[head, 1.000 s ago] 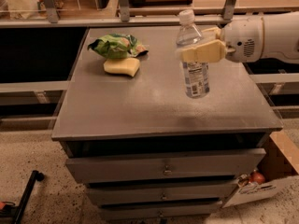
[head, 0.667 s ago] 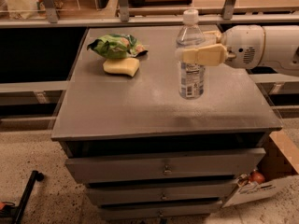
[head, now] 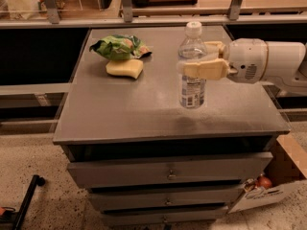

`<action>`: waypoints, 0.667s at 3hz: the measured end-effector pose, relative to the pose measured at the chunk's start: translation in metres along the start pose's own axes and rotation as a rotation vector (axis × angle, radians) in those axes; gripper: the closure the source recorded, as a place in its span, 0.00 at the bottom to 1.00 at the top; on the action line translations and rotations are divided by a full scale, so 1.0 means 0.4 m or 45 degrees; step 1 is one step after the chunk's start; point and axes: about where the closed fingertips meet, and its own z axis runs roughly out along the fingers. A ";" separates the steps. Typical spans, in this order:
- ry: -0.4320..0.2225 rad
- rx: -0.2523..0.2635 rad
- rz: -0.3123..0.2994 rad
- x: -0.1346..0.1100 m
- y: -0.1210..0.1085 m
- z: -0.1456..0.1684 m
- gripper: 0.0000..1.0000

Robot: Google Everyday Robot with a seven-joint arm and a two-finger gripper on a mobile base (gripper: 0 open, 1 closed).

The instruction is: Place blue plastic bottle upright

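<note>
Nearest to the camera are the grey drawers [head: 168,174] of the cabinet, and at their lower right stands an open cardboard box [head: 288,162]. Above them lies the flat cabinet top [head: 124,114].

On the right half of this top stands the blue plastic bottle [head: 192,87], upright, with its white cap [head: 194,28] pointing up. The gripper [head: 197,59] comes in from the right side on the white arm [head: 268,61]. Its jaws are closed around the upper part of the bottle, just under the shoulder: one yellowish finger crosses in front and the other shows behind.

Compared with one second ago, the bottle and the gripper are lower. Before, the base was already close to the surface; now it seems to rest on the top, with a faint shadow just in front of it. I cannot say for sure that the full weight is already on the surface.

In my judgement the placing is nearly done. What remains is to open the jaws and draw back without pushing the bottle, which is tall and light and could tip.

Farther back on the left, well apart from the bottle, lies the yellow sponge [head: 124,69], and the green snack bag [head: 119,47] touches it from behind.
</note>
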 end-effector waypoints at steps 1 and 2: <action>-0.028 0.010 -0.003 0.039 0.005 0.009 1.00; -0.065 0.008 0.014 0.079 0.005 0.021 0.83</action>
